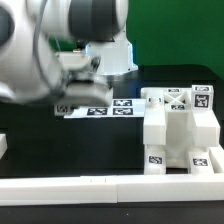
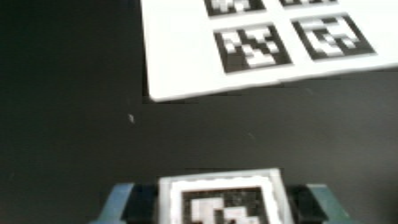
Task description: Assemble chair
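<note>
In the wrist view my gripper (image 2: 222,205) stands with its two blue-grey fingers (image 2: 132,200) close on either side of a small white chair piece (image 2: 222,190) that bears a black-and-white tag. The piece is held above the black table. In the exterior view the arm's bulk partly hides the gripper and the held piece, above the marker board. The partly built chair (image 1: 178,128), chunky white blocks with several tags, stands on the table at the exterior view's right, apart from the gripper.
The marker board (image 1: 98,108) lies flat on the black table, under the arm; it also shows in the wrist view (image 2: 267,45). A white rail (image 1: 110,185) runs along the table's front edge. A small white block (image 1: 3,146) sits at the exterior view's left edge.
</note>
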Controlling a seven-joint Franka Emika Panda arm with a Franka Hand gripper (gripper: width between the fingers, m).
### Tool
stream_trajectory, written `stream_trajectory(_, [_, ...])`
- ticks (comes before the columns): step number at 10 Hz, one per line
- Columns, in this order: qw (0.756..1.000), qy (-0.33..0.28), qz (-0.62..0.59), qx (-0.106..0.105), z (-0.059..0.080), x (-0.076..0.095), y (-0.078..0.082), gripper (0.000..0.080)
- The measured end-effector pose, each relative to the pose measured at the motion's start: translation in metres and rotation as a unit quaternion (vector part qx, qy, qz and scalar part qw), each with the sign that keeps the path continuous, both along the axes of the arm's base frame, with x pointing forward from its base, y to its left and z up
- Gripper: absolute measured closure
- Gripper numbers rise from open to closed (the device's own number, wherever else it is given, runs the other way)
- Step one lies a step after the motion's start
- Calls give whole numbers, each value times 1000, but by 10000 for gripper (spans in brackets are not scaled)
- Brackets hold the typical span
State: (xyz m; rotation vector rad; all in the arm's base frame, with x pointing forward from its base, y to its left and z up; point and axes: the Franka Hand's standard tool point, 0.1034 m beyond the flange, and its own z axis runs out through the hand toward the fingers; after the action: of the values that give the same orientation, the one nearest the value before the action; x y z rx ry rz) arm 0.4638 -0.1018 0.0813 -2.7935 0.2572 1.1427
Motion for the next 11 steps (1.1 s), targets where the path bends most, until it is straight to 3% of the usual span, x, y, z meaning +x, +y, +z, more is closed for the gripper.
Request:
stream_trajectory(1, [999, -50, 5, -7, -1, -2, -5, 522])
stream_trajectory(2, [997, -72, 10, -20, -16, -18, -8, 521])
stream_trajectory(5, [987, -156, 15, -37, -16, -8, -7, 521])
stream_trajectory(6, [981, -190, 13, -33, 0, 10, 7, 521])
stream_trajectory(7, [969, -245, 18, -28, 32, 36, 23, 521])
stream_trajectory(8, [957, -288, 24, -30, 55, 49, 32, 521])
stream_trajectory(9, [939, -339, 41, -45, 56, 54, 32, 521])
stream_trajectory(10, [929, -363, 45, -55, 45, 37, 34, 521])
stream_trajectory(11, [918, -389, 40, -62, 47, 39, 31, 521])
